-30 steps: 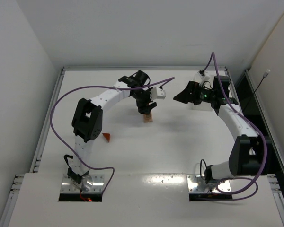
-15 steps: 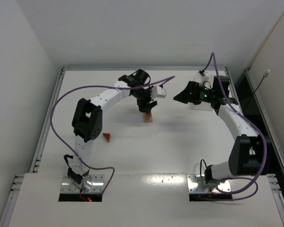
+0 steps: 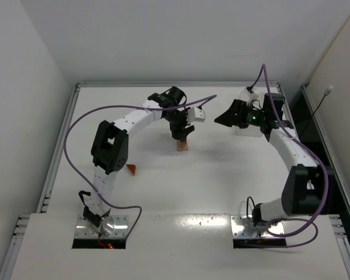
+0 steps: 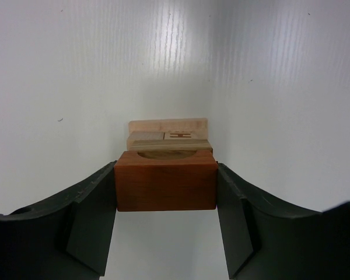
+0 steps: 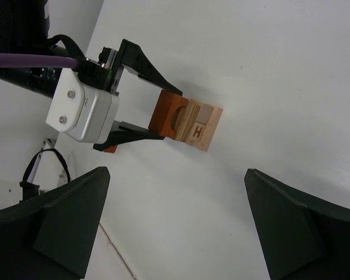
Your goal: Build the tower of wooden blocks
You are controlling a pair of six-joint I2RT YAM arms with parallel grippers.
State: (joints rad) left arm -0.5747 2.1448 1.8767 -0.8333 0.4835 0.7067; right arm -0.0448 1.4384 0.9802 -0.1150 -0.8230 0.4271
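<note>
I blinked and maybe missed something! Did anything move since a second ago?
Almost nothing. The left arm's elbow shifted a touch rightward. The left gripper stays shut on the arch block atop the tower, the right gripper stays open nearby, and the red wedge hasn't moved.

lower blocks [image 4: 169, 126] mostly hidden behind arch piece [image 4: 165, 186]

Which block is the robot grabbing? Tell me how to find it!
Look toward the far middle of the white table, where the left gripper points down at a little stack of blocks. The top block is the one it pinches. It is reddish-brown with a round scoop cut in it, while the blocks under it are pale.
</note>
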